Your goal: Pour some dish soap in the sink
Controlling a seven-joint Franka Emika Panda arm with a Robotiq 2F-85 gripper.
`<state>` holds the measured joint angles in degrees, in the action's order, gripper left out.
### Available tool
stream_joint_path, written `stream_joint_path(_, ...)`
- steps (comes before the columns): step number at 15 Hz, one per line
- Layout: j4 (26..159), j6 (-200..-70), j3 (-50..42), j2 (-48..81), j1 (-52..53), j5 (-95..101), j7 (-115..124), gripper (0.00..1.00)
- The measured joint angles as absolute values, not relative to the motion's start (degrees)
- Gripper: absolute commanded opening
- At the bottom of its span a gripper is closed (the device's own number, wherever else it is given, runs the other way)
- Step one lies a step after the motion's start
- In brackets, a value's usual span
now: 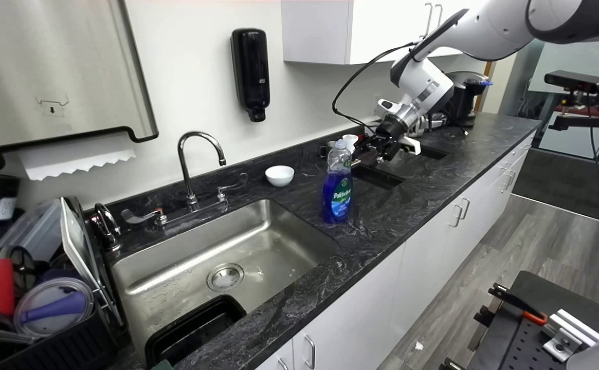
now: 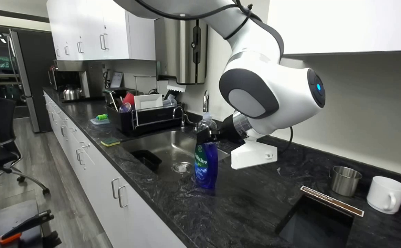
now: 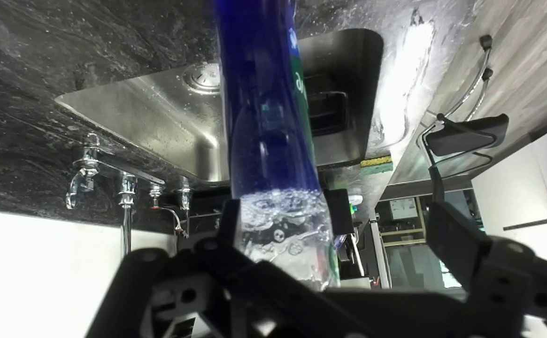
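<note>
The dish soap (image 1: pixel 338 190) is a clear bottle of blue liquid with a pale cap. It stands upright on the dark counter beside the sink (image 1: pixel 176 262). The bottle also shows in an exterior view (image 2: pixel 205 165) and fills the middle of the wrist view (image 3: pixel 268 126), which is upside down. My gripper (image 3: pixel 339 218) is open around the bottle's clear upper part. One finger is close beside the bottle and the other is well apart from it. The gripper is at the bottle's upper part in both exterior views (image 1: pixel 368 151) (image 2: pixel 207 136). The bottle's cap is hidden in the wrist view.
A black tub (image 1: pixel 196 329) sits in the sink. A chrome faucet (image 1: pixel 186 174) rises behind it, with a loaded dish rack (image 1: pixel 73 329) beyond. A white bowl (image 1: pixel 279 176), metal cup (image 2: pixel 345 181), white mug (image 2: pixel 386 194) and counter cutout (image 2: pixel 319 220) are on the counter.
</note>
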<state>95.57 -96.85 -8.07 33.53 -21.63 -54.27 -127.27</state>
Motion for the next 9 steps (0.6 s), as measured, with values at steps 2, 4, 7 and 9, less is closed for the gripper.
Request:
stream_joint_path(2, 94.77, -96.79, -7.94, 34.79, -21.76, -54.75, -128.28, 1.0)
stream_joint_path(4, 94.12, -96.47, -7.88, 36.02, -22.24, -55.83, -130.01, 1.0)
stream_joint_path(7, 93.23, -95.9, -7.81, 37.33, -23.22, -57.92, -132.72, 1.0)
stream_joint_path(9, 92.84, -95.75, -7.67, 38.04, -23.46, -59.34, -134.21, 1.0)
